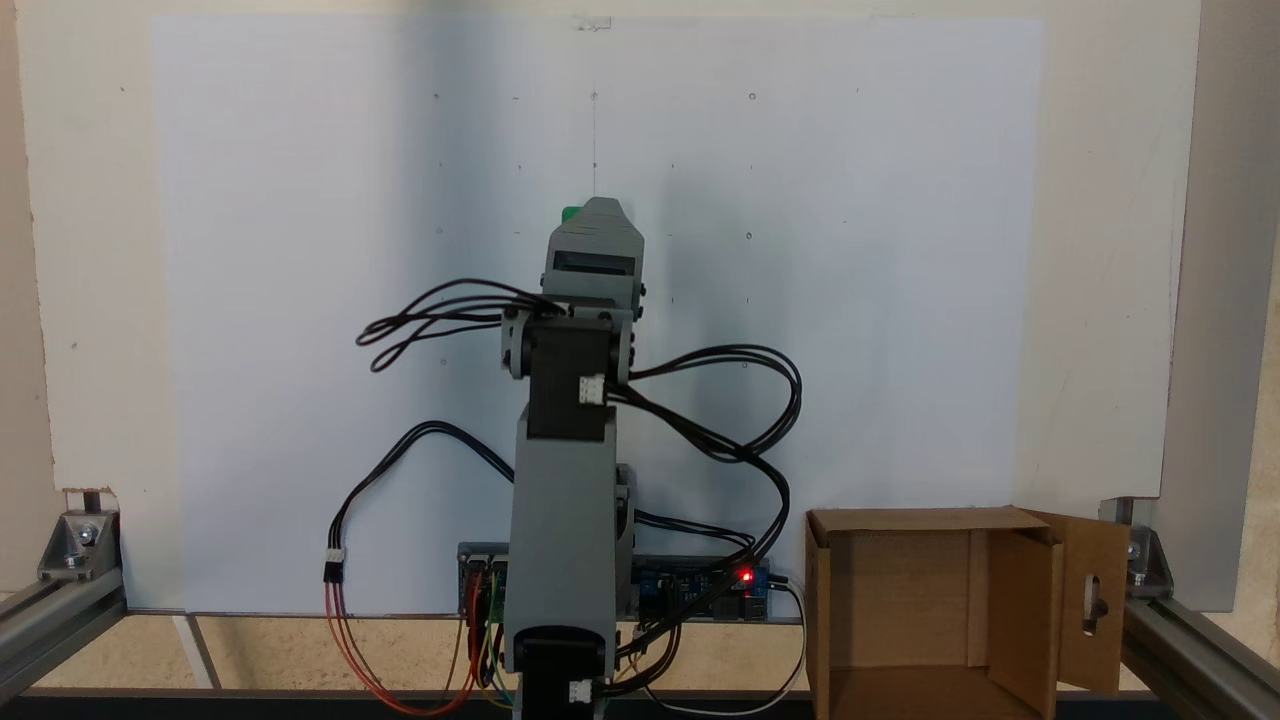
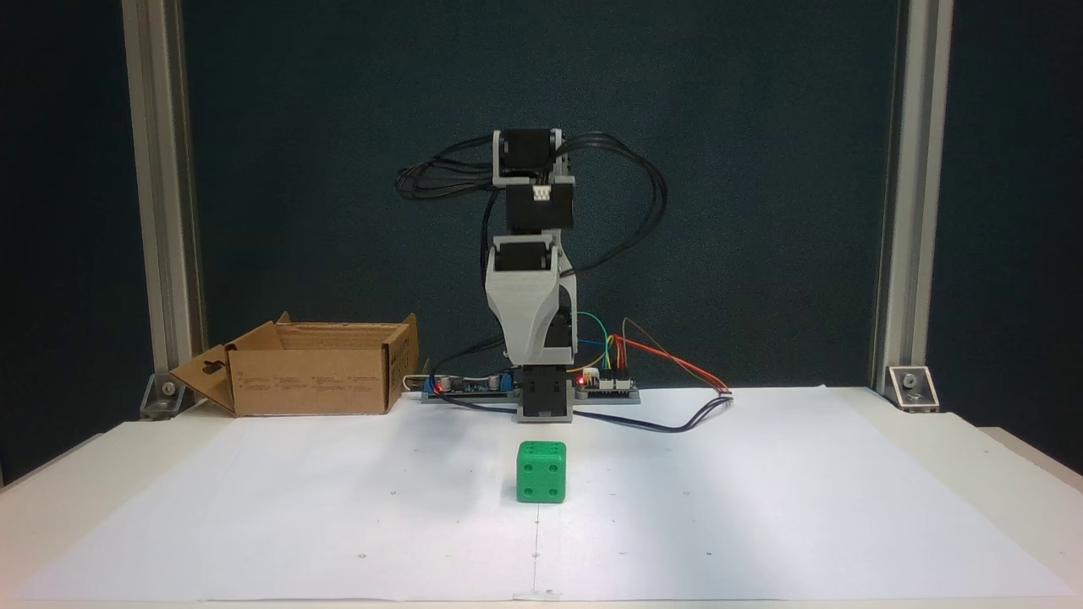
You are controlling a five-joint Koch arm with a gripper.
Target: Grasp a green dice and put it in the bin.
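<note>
The green dice [image 2: 541, 472] sits on the white paper in the middle of the table, a short way in front of the arm's base. In a fixed view from behind the arm, only a corner of the dice [image 1: 571, 212] peeks out past the gripper. The arm reaches forward from its base. My gripper [image 2: 544, 357] points down in front of the base, close above the dice and touching nothing. From behind, the gripper [image 1: 597, 208] shows as a single grey tip, so its jaws cannot be read. The bin [image 2: 313, 389] is an open cardboard box beside the base, with its slotted flap [image 1: 1093, 600] folded out.
A controller board [image 2: 592, 385] and loose cables [image 1: 745, 400] lie around the arm's base. Aluminium frame posts [image 2: 897, 194] stand at the table's corners. White paper [image 2: 761, 491] covers the table.
</note>
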